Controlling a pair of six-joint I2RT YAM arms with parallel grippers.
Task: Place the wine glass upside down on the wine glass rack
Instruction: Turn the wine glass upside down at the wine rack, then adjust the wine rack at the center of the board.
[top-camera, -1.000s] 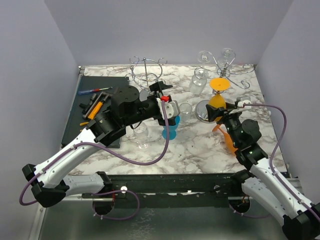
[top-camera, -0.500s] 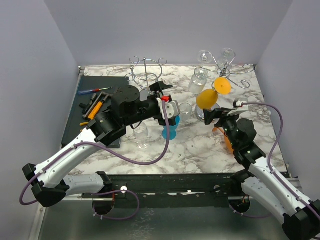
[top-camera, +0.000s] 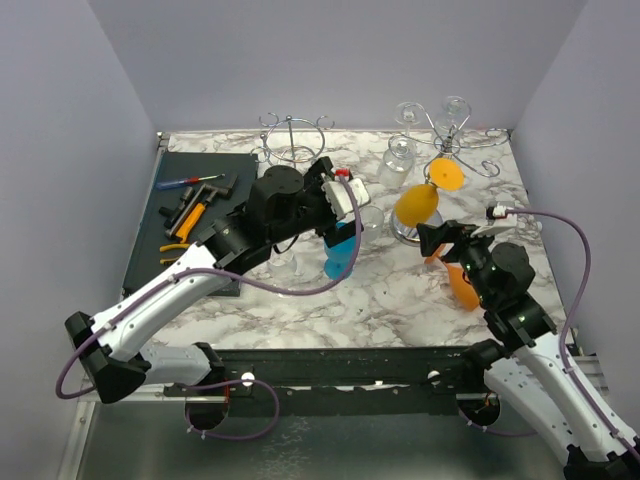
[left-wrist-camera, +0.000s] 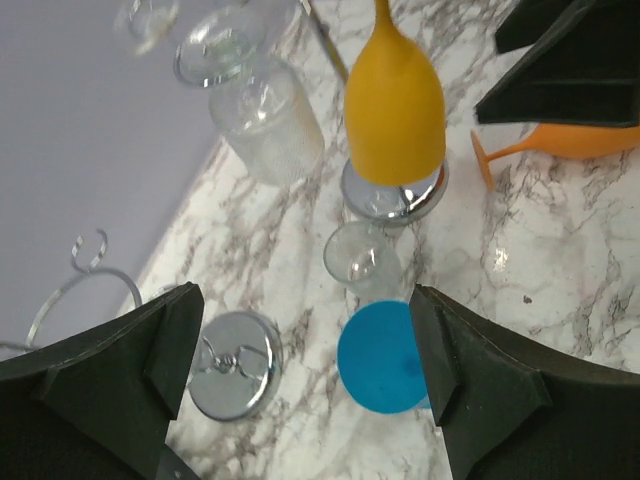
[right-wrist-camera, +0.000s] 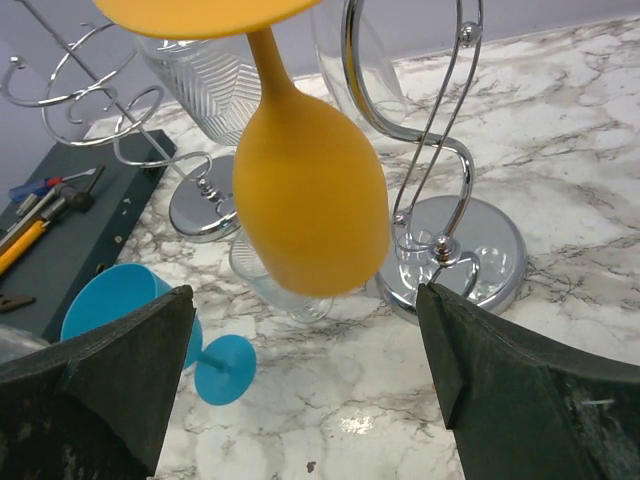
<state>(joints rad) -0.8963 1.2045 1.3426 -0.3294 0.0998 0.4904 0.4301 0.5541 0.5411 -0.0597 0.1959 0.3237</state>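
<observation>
Two pincers, both with jaws wide apart and gripping nothing; the left pincer hangs over the middle of the marble counter, and the right pincer faces the yellow wine glass from the near side, its jaws flanking the bowl in its own view yet clear of it. The yellow wine glass hangs upside down on the wine glass rack; its foot is uppermost, caught on a wire arm; its stem runs downward with a slight lean; its mouth points at the counter, so the long axis is close to vertical. From the left wrist, the bowl sits over the rack's round chrome base; whether rim and base touch cannot be told. An orange wine glass lies on its side right of the rack, beside the right arm, foot towards the rack; a small clear glass sits just beside the base; a blue wine glass is next to that, below the left pincer. A ribbed clear glass shows farther back; a second wire rack is at the rear left; hand tools lie on a dark mat at the left edge.
</observation>
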